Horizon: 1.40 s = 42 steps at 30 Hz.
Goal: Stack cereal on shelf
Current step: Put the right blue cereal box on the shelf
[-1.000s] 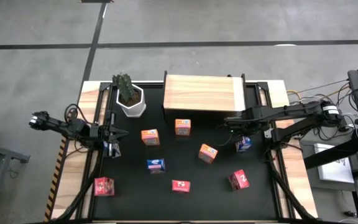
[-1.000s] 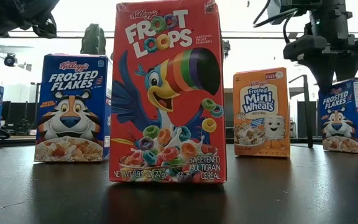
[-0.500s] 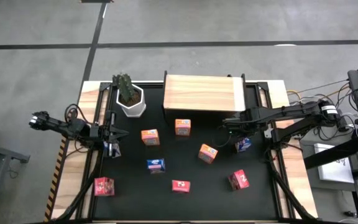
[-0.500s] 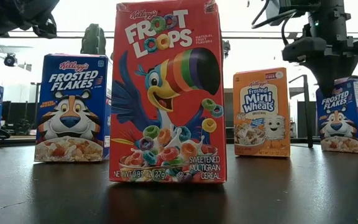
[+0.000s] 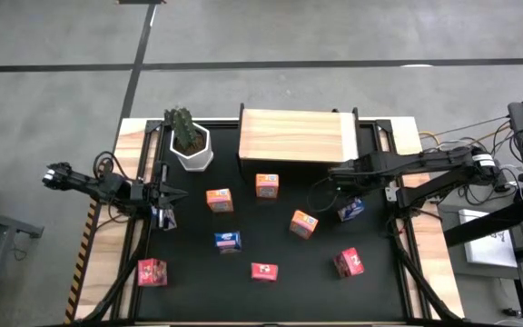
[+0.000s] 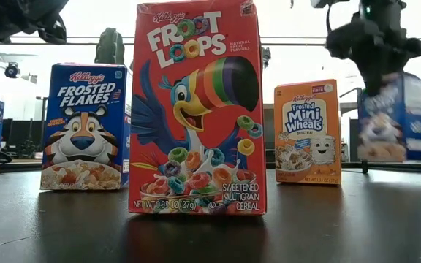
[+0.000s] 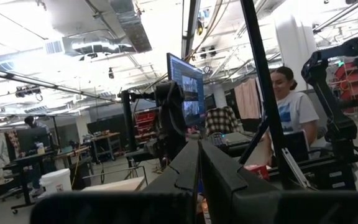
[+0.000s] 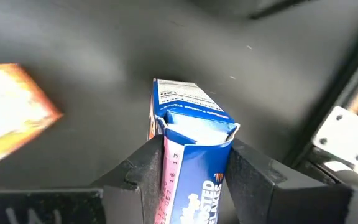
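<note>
My right gripper (image 5: 341, 184) is shut on a blue cereal box (image 5: 352, 210), held above the black mat near the right front of the wooden shelf (image 5: 293, 136). The low view shows this box (image 6: 389, 117) off the mat. My left gripper (image 5: 172, 195) is shut and empty at the mat's left edge, beside another blue box (image 5: 163, 217). Three orange boxes (image 5: 266, 185), a blue box (image 5: 228, 241) and three red boxes (image 5: 263, 271) stand or lie on the mat. My right gripper pinches the blue box's upper end (image 8: 168, 155) between its two fingers (image 8: 143, 171), one on each broad face. The fingers come from above, pointing down. The box hangs below them, about upright, lifted clear of the mat.
A white pot with a green plant (image 5: 192, 145) stands at the shelf's left. In the low view a red Froot Loops box (image 6: 196, 109), a blue box (image 6: 85, 126) and an orange box (image 6: 307, 131) stand across the mat. A person sits beyond the table (image 7: 291, 106).
My right gripper has gone up with the blue box and a little toward the table's left. The box, which stood on the mat, is now lifted clear.
</note>
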Motion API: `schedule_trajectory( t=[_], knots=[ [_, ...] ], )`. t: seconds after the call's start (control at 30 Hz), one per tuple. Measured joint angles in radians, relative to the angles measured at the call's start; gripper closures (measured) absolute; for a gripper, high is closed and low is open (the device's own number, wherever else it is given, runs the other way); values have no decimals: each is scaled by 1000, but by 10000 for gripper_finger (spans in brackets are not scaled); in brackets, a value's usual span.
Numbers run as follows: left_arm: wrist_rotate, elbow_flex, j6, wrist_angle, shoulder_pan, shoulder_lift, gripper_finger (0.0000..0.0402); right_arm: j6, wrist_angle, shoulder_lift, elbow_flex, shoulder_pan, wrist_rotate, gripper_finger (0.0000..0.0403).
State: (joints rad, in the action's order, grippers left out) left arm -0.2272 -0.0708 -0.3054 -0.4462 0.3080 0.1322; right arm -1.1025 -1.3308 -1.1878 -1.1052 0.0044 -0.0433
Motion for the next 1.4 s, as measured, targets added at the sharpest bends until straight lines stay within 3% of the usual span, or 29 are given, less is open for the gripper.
schedule_trajectory(
  t=[0.23,0.43,0.57,0.8,1.1,1.4],
  knots=[
    [0,0,0,-33,0,0,402,86,-3,16,-206,0,4,259],
    [0,0,-8,-43,0,0,402,190,32,-5,-379,-10,-137,259],
    [0,0,-17,-60,0,0,402,323,68,-44,-473,-49,-162,259],
    [0,0,-66,-100,0,-2,402,602,68,-188,-671,-155,-165,259],
    [0,0,-71,-109,0,-2,402,940,-74,-421,-980,-293,-160,259],
    [0,0,-71,-108,0,-1,402,1220,-109,-593,-1144,-384,-125,259]
  ],
)
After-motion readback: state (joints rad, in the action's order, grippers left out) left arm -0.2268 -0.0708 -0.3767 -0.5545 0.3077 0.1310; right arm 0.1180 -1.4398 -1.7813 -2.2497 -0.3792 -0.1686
